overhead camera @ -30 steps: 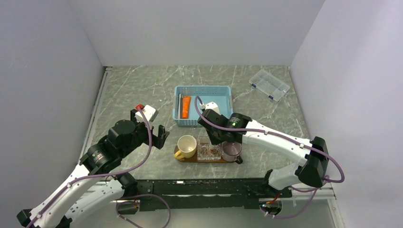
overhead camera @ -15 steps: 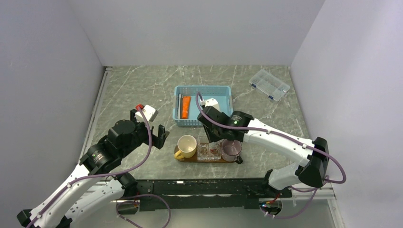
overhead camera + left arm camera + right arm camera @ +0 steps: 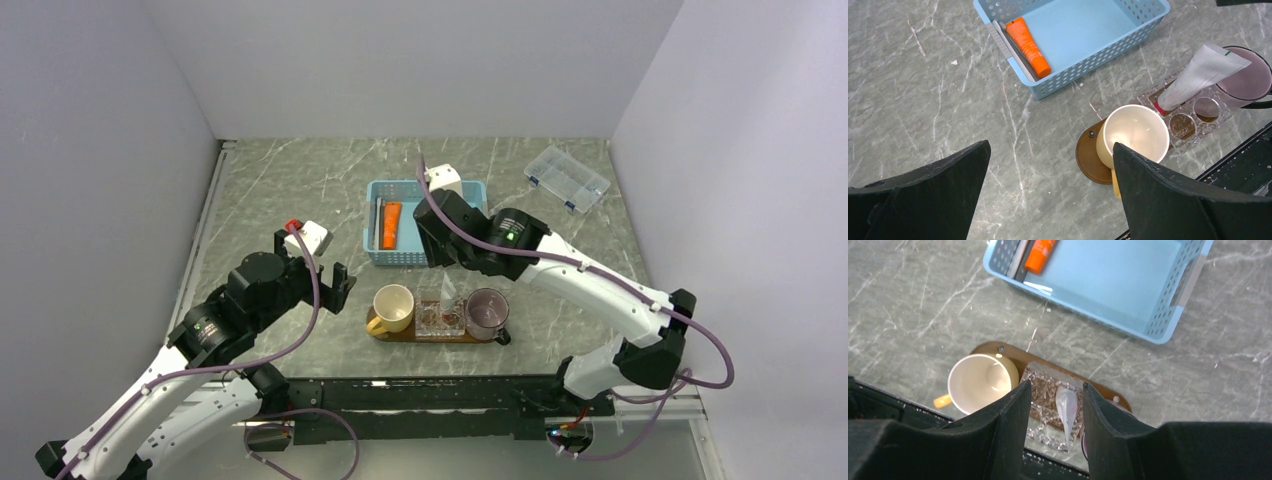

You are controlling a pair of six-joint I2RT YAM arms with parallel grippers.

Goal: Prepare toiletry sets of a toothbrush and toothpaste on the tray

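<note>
Your left gripper [image 3: 1049, 149] and right gripper [image 3: 1055, 387] gape empty above the grey marble table [image 3: 300, 180] (pale walls [image 3: 420, 60] around). White toothpaste [image 3: 1198, 72] stands tilted on the tray [image 3: 1089, 159]; orange toothpaste [image 3: 1029, 46], perhaps a toothbrush [image 3: 1009, 47] too, lies in the basket [image 3: 1073, 75].

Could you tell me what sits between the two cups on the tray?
A clear holder with round holes, the white toothpaste tube leaning in it. The left wrist view shows it best.

The desk [image 3: 923, 100] is showing grey marble with white veins, the basket [image 3: 1088, 64] pale blue, one toothpaste [image 3: 1028, 46] orange, the tray [image 3: 1087, 155] dark brown, a cup [image 3: 1133, 132] cream
</note>
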